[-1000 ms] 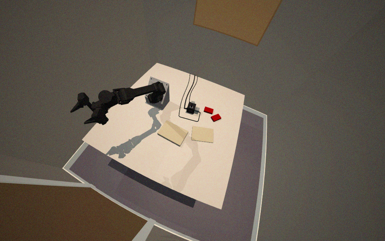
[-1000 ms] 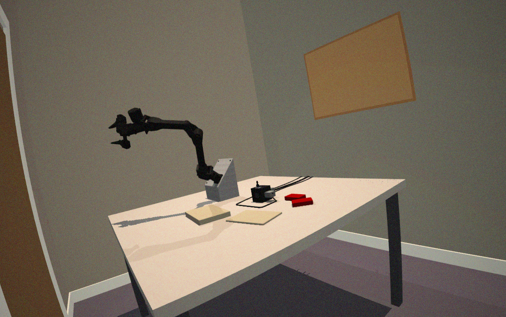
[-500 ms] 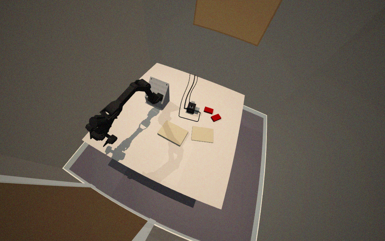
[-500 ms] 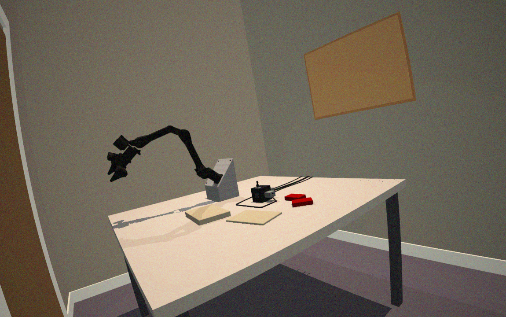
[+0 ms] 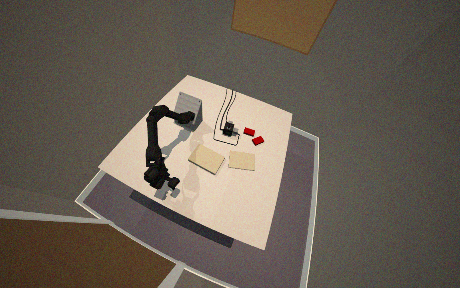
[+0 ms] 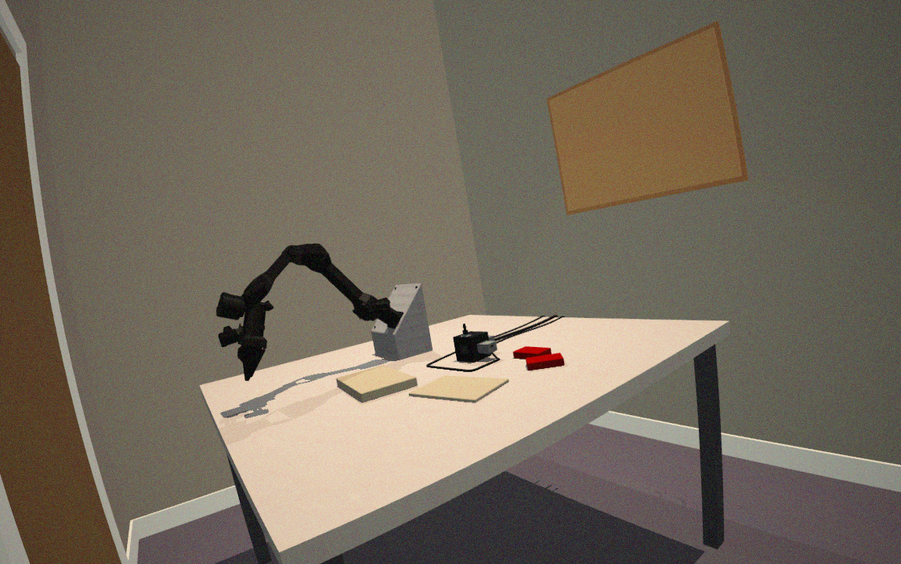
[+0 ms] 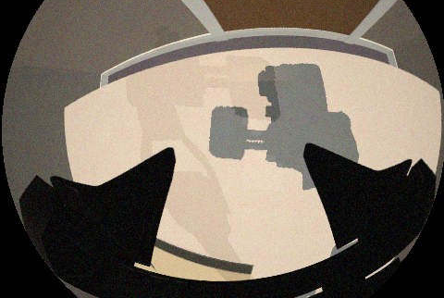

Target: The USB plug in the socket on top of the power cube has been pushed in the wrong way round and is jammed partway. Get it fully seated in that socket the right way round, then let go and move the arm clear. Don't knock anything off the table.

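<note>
The power cube is small and black and stands on the table toward its back. The USB plug stands upright on the cube's top, a thin dark stub. It is too small to tell which way round it is or how deep it sits. A light grey plug is at the cube's side. My gripper is open and empty. It points down above the table's near-left part, well away from the cube. The cube and plug are outside the wrist view.
A thick tan block and a thin tan slab lie in front of the cube. Two red blocks lie beside it. Black cables loop around it. The arm's grey mount stands left of it.
</note>
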Tool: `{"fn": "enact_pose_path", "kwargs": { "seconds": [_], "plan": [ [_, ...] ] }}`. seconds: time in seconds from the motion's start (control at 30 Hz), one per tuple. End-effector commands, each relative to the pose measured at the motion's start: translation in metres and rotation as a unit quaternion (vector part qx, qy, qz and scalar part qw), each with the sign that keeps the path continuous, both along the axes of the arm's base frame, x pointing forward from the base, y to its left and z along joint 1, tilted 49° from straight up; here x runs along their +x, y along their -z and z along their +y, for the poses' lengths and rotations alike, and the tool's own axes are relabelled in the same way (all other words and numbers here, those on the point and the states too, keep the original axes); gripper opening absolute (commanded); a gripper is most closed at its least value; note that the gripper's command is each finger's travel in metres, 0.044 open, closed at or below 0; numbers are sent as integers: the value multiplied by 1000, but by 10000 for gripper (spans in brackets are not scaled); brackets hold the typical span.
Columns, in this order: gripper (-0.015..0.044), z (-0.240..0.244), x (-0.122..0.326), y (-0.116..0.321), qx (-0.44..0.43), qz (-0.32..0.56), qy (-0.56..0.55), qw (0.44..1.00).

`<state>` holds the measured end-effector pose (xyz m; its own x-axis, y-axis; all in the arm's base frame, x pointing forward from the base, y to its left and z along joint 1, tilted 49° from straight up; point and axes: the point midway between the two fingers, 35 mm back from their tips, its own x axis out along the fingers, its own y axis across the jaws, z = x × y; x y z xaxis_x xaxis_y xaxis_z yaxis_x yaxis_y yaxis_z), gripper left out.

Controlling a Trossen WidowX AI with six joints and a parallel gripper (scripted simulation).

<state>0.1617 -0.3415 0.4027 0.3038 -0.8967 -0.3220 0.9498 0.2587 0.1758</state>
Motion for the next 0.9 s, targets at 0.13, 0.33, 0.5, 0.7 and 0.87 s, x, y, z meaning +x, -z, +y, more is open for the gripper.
{"fn": "enact_pose_path", "kwargs": {
  "seconds": [0.13, 0.33, 0.5, 0.7, 0.87],
  "plan": [
    [440, 33, 110, 97, 161, -26, -35, 986],
    [440, 89, 173, 173, 263, -5, -27, 964],
    [440, 152, 209, 231, 316, 33, -15, 948],
    [440, 237, 222, 301, 338, 96, 20, 936],
    [440, 309, 210, 353, 312, 148, 49, 937]
  ]
}}
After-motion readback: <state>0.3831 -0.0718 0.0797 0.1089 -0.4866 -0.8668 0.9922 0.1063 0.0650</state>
